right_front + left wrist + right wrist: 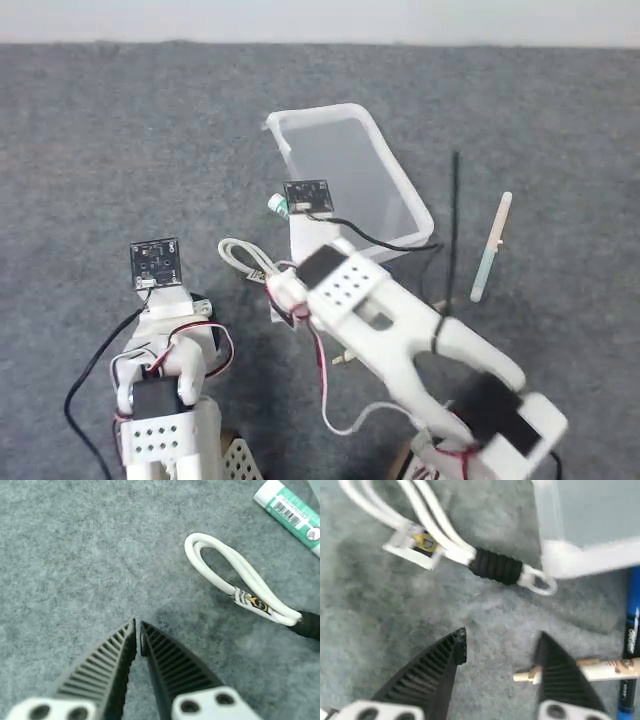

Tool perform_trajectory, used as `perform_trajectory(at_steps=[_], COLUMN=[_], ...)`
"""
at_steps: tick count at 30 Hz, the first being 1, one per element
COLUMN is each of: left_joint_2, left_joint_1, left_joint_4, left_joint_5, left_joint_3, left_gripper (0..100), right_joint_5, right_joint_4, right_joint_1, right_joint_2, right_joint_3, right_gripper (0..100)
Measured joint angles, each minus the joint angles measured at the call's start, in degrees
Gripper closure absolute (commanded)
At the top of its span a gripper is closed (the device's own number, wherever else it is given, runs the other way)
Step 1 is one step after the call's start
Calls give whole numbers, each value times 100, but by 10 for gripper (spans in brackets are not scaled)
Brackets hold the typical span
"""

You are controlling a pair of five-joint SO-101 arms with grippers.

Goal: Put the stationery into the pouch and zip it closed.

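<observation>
The grey carpeted counter (110,130) has plenty of open room on the left and along the back edge, and pretty much everything is bunched in the middle and to the right. The pouch (340,165), clear with a white rim, lies just past the middle. The left hand (137,626) hangs over bare carpet with its fingers pressed together on nothing. A looped white cord (235,580) lies near it, and a glue stick (290,512) lies beyond the cord. The glue stick has a green-and-white label with a barcode, but the print is too small for me to make out. The right hand (502,640) is spread wide low over the carpet, not pinching anything. One of its fingers sits in front of a pale stick (607,667), and a blue pen (629,645) crosses that stick's far end, the lettering on its barrel too blurred to read. The cord's black wrap (497,566) and little tag (415,545) lie between that hand and the pouch corner, so they're the clutter there. Off to the right of the pouch, a white-and-green pen (492,245) lies with some carpet free around it.
</observation>
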Motion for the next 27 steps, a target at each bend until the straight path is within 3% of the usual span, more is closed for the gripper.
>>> perform_trajectory(at_steps=[14, 27], left_joint_2=[0, 0], left_joint_1=[0, 0], left_joint_4=[0, 0], left_joint_5=[0, 0], left_joint_3=[0, 0], left_gripper=[987, 987], right_joint_5=[-448, -659], right_joint_4=[457, 440], right_joint_1=[378, 668], right_joint_2=[1837, 2690], right_joint_3=[-1820, -2444], right_gripper=[719, 720])
